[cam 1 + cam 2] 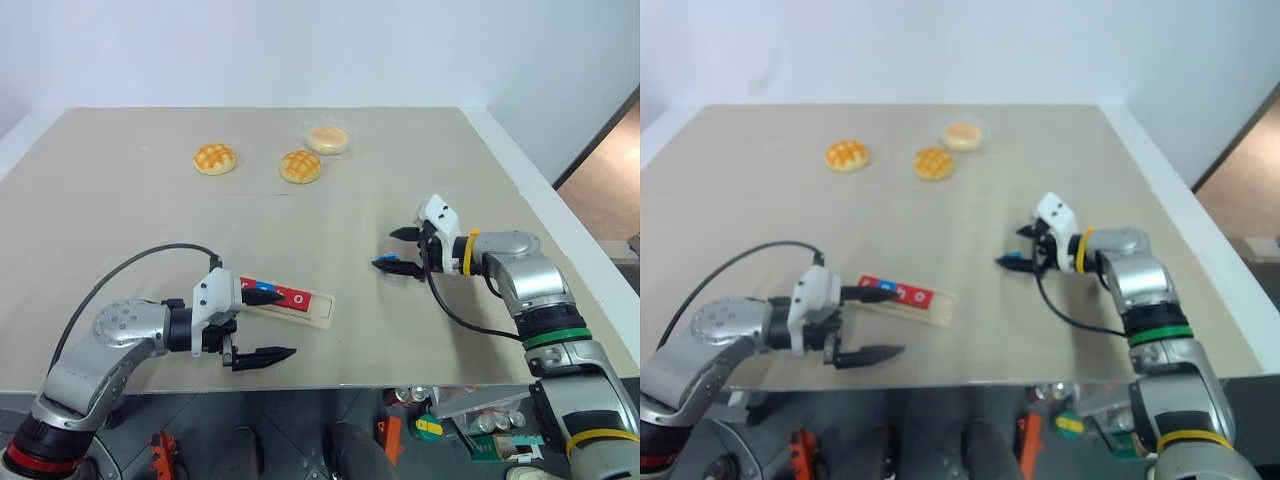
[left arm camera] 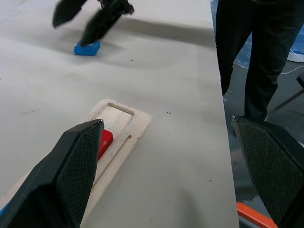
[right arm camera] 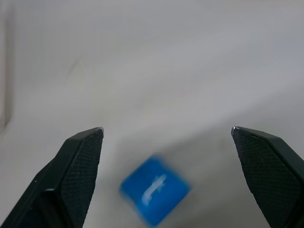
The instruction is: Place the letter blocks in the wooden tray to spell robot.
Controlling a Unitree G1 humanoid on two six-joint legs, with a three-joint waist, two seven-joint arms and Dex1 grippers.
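On my left, the left gripper (image 1: 262,325) hangs low over the near edge of the counter (image 1: 120,230), its fingers spread wide with nothing between them; one fingertip sits over the near end of the wooden tray (image 1: 318,309). The tray lies flat just beside that gripper, with a row of red and blue letter blocks (image 1: 282,294) seated in its groove (I cannot read the letters from the head camera), and the end slot farthest from the gripper shows bare wood in the left wrist view. Further back, toward the middle of the counter, sit two round golden buns (image 1: 215,158) and a third bun in a clear dish (image 1: 328,138). On my right, the right gripper (image 1: 397,250) has its fingers fully parted and empty, straddling a lone blue block (image 3: 154,188) marked with a white "t", which lies on the counter well apart from the tray.
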